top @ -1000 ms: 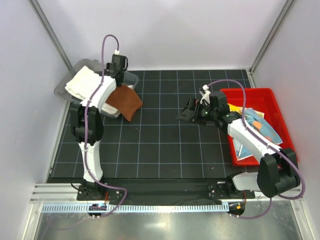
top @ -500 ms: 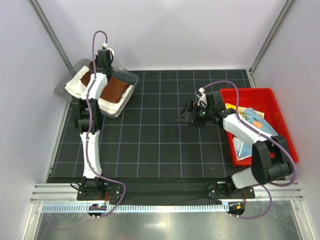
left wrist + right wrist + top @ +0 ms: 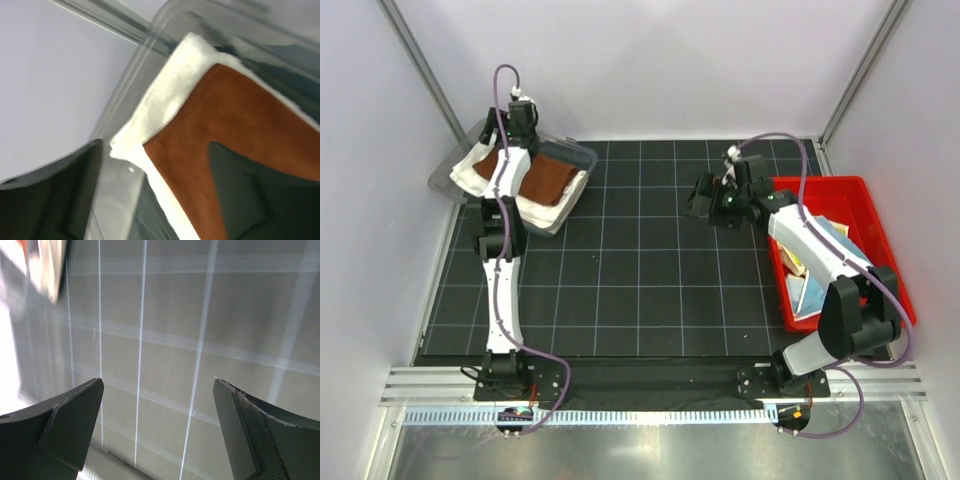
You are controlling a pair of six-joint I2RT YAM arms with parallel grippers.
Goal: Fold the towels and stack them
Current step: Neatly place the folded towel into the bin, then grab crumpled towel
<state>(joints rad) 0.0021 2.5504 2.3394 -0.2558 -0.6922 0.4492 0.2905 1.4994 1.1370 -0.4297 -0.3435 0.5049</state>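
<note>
Left pincer [image 3: 155, 145] apart over brown towel [image 3: 548, 178] on white towel [image 3: 472, 170], far-left corner. Right pincer [image 3: 159, 382] apart over counter [image 3: 620, 290].

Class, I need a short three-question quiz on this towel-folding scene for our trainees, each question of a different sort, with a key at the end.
1. True or false: the rust-brown towel lies on top of the cream-white towel in the clear bin.
2. Which pincer hangs open over the bare black mat? A: left. B: right. C: neither.
3. Fill in: the light-blue towel lies in the ___ bin.

Key:
1. True.
2. B, the right pincer.
3. The red bin.
</note>
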